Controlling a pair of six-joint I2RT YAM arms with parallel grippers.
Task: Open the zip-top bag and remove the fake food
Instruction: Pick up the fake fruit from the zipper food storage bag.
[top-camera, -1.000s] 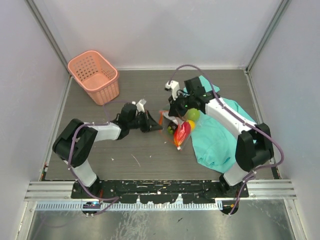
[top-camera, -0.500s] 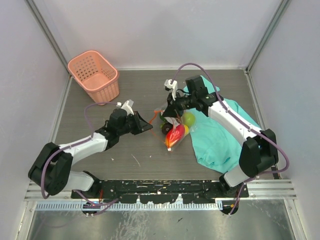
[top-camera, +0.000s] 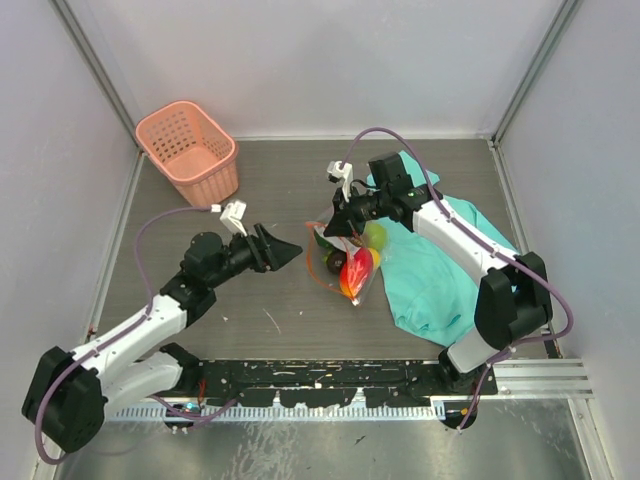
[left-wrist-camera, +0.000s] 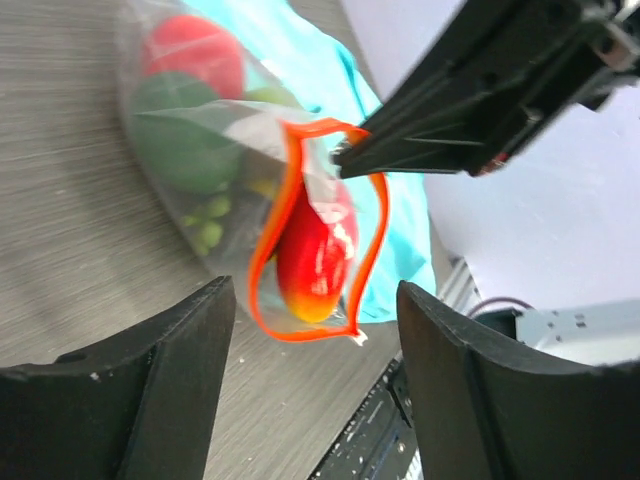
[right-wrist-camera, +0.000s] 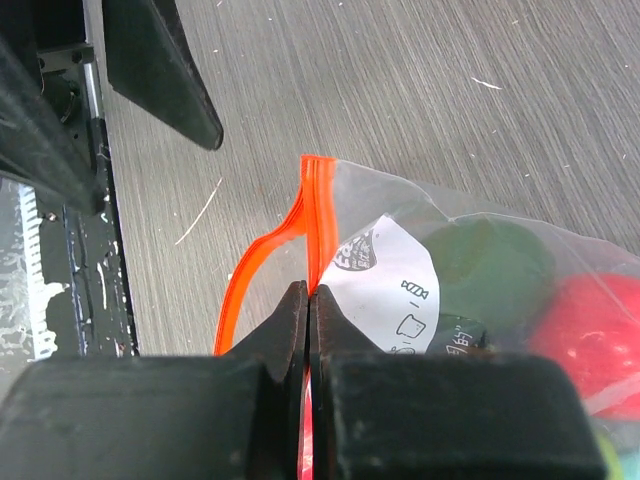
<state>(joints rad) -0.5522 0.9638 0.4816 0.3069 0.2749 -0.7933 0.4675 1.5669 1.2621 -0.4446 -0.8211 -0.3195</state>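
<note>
The clear zip-top bag (top-camera: 335, 262) hangs just above the table with its red-orange zip strip (left-wrist-camera: 268, 240) gaping in a loop. My right gripper (top-camera: 331, 228) is shut on the far side of that strip (right-wrist-camera: 315, 215), next to the whitish label (right-wrist-camera: 385, 275). The fake food is inside the bag: a red-yellow piece (left-wrist-camera: 315, 255), a green one (right-wrist-camera: 490, 265) and a red one (left-wrist-camera: 195, 55). My left gripper (top-camera: 290, 250) stands open, a short way left of the bag mouth, holding nothing. Its dark fingers (left-wrist-camera: 170, 380) frame the mouth in the left wrist view.
A teal cloth (top-camera: 440, 270) lies on the table under and to the right of the bag. A pink basket (top-camera: 190, 150) stands at the back left corner. The grey walls (top-camera: 80, 150) close the table in on three sides.
My left gripper has opened, let go of the bag's zip strip and drawn back to the left. The bag mouth now gapes, still hanging from the right gripper.
</note>
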